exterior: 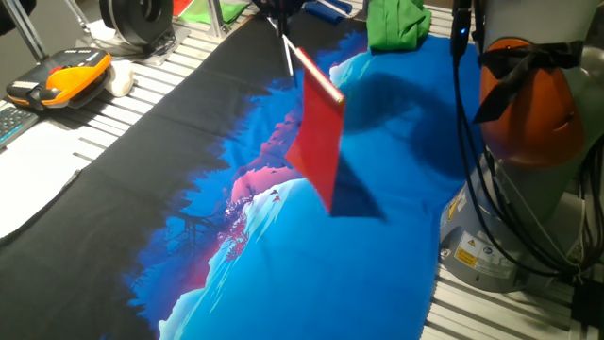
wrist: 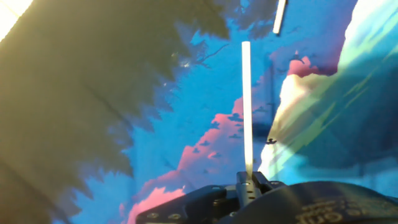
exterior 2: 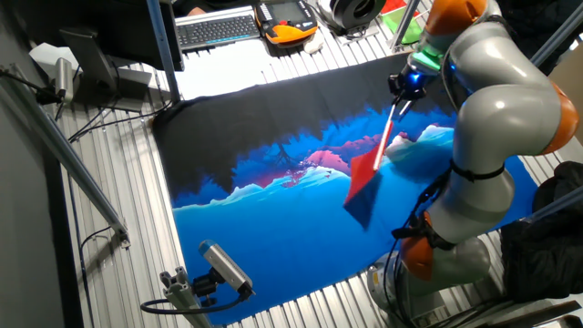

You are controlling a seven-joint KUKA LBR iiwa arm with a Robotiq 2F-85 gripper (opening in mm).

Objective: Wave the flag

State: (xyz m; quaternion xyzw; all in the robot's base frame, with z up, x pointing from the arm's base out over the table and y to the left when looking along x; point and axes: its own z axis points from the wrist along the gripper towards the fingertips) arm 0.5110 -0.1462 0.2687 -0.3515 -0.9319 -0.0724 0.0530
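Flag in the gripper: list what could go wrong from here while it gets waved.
1. The gripper pinches only the thin white stick near its end; a fast swing might twist or slip it.
2. The flag hangs low over the printed cloth; a wide sweep may brush or drag it.
3. The green cloth bundle and the robot's cables sit nearby, so a broad arc could catch them.

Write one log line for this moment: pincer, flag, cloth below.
pincer: shut on flag stick | flag: held above table, red cloth hanging down | printed cloth: flat under it
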